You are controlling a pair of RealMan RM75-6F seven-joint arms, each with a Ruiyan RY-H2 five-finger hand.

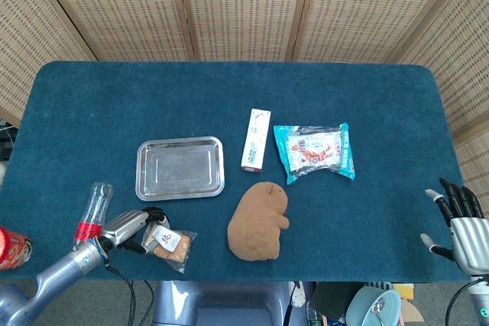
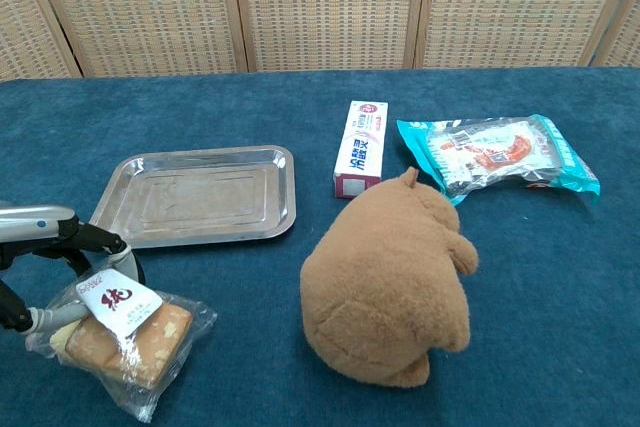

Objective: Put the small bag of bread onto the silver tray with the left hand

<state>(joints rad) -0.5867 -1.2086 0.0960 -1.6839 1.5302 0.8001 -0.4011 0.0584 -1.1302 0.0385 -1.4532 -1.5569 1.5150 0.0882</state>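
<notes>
The left hand sits at the lower left of the chest view. Its dark fingers curl down over the near end of the small bag of bread and its thumb comes in from below, so the hand pinches the bag — the fingers are clamped on the clear wrapper. The bag looks tipped, with the end by the hand raised a bit, but I cannot tell if it is fully off the blue table. In the head view the same hand and bag show in the lower left, near the front edge of the table.

The silver tray lies flat just above the hand in the chest view, apart from the bag. Nothing lies in it.

The right hand is in the lower right corner of the head view, at the table's edge. Its fingers are spread apart and point up — it holds nothing.

A brown plush animal fills the lower middle of the chest view. Just above it lies a white toothpaste box, and to the right of the box a teal snack packet. In the head view a clear plastic bottle with a red label lies at the left, just beside the left hand, and a red can sits at the far left edge.
</notes>
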